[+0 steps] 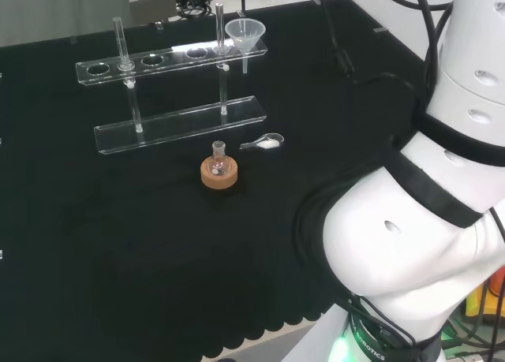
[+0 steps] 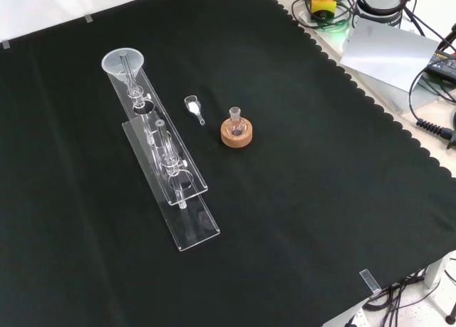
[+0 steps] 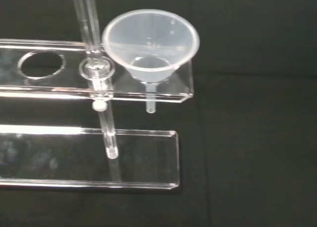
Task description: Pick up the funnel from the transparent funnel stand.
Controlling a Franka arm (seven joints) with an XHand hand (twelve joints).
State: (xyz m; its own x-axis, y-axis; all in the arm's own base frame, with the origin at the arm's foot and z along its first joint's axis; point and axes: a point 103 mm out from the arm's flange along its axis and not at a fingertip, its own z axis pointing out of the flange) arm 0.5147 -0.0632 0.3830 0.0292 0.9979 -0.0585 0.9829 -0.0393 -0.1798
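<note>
Funnel (image 3: 150, 41) seated in end hole of stand (image 3: 59, 86). To be lifted straight up, rod (image 3: 88, 24) avoided. Hand state cannot be told.

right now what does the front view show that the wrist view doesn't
Front view alone: the small flask on its cork ring, the little scoop beside the stand, and the cloth's scalloped edge.

Wrist view alone: the funnel's stem poking down through the upper shelf, seen close and from the side.

Both: the funnel seated at the end of the clear stand, with its upright rod next to it.
</note>
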